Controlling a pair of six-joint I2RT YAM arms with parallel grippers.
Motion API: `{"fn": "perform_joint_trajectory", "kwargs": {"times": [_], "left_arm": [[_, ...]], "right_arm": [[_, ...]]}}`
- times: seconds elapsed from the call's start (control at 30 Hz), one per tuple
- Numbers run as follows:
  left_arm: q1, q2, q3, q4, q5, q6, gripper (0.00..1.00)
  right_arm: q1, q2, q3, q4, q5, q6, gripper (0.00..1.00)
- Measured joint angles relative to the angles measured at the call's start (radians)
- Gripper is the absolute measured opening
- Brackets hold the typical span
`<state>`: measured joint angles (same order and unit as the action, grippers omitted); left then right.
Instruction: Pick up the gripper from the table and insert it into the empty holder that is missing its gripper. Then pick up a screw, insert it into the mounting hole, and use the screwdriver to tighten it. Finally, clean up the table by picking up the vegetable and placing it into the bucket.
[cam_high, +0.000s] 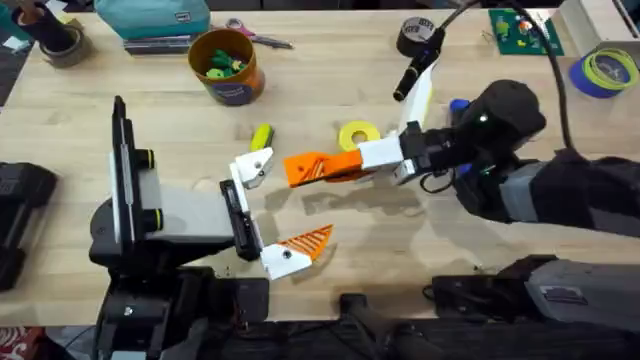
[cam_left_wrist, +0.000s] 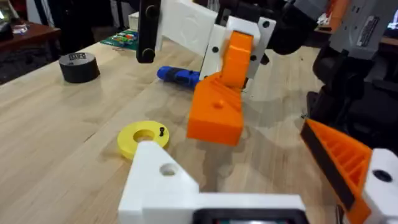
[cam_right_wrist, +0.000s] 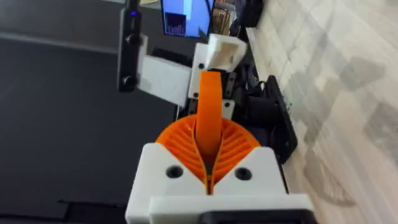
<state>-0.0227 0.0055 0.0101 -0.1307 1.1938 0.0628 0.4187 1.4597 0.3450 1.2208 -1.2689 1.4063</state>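
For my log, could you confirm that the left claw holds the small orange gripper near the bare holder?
Not quite: the right claw holds the gripper near the bare holder, as the overhead view shows.

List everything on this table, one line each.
bucket: one, orange-yellow with blue band, far left, toys inside
vegetable: one, yellow-green, near the holder
yellow disc: one, yellow, centre
screwdriver: one, blue, by the right arm
tape roll: one, black, far edge
scissors: one, far edge
gripper: one, orange, clamped in right fingers
holder: one, white, bare, on left arm
left finger: one, jaw open
right fingers: two, orange pads, shut on the gripper
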Motion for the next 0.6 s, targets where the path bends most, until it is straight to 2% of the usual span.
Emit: {"fn": "perform_joint_trajectory", "kwargs": {"times": [0.13, 0.33, 0.6], "left_arm": [[0.0, 0.0, 0.0, 0.0, 0.0, 0.0, 0.986], [0.0, 0.0, 0.0, 0.0, 0.0, 0.0, 0.986], [0.0, 0.0, 0.0, 0.0, 0.0, 0.0, 0.986]], "right_arm": [[0.0, 0.052, 0.0, 0.022, 0.007, 0.001, 0.009], [0.0, 0.1, 0.0, 0.153, 0.012, 0.036, 0.009], [0.026, 0.142, 0.001, 0.209, 0.014, 0.083, 0.009]]}}
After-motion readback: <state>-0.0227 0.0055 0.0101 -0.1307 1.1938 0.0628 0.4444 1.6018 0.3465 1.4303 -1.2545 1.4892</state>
